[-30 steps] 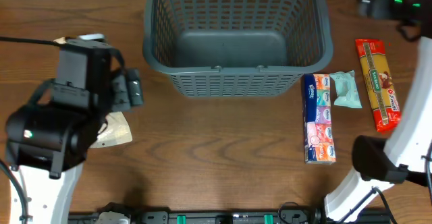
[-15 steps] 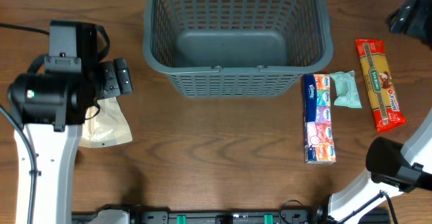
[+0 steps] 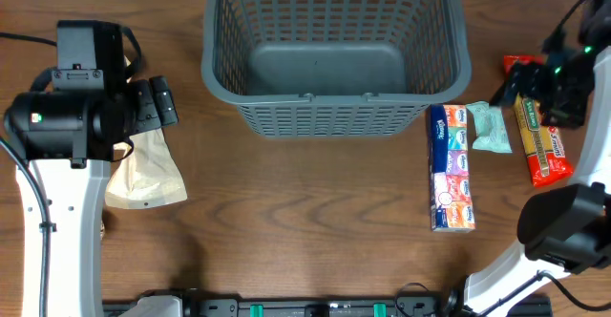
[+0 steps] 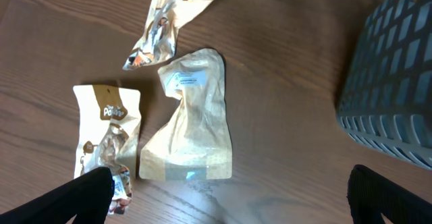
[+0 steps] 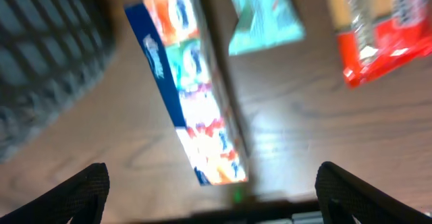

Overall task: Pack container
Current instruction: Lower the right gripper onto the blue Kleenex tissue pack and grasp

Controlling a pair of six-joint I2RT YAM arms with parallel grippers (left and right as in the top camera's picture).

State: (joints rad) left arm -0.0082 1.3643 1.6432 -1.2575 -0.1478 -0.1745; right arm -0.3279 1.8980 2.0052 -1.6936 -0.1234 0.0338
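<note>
As the left gripper (image 4: 229, 187) hangs spread and empty, the tan kraft-paper stand-up pouch (image 4: 192, 123) lies just ahead of it, long axis square to the closing line, soft and creased. Rightward, at far centre, stands the large dark grey lattice-walled plastic basket (image 3: 334, 116) (floor bare). The right gripper (image 5: 209, 177), likewise spread and empty, hovers near the glossy multicoloured oblong tissue pack (image 5: 192, 96).

- The table (image 3: 315, 212) under me was dark brown wood. Its grain ran mostly from side to side, and it filled nearly all of the overhead view.
- Along its near edge ran a black rail (image 3: 325, 308) with a few small green pieces set in it.
- The wood caught the light as a pale sheen in my left wrist view. My right wrist view was blurred and showed a brighter glare.
</note>
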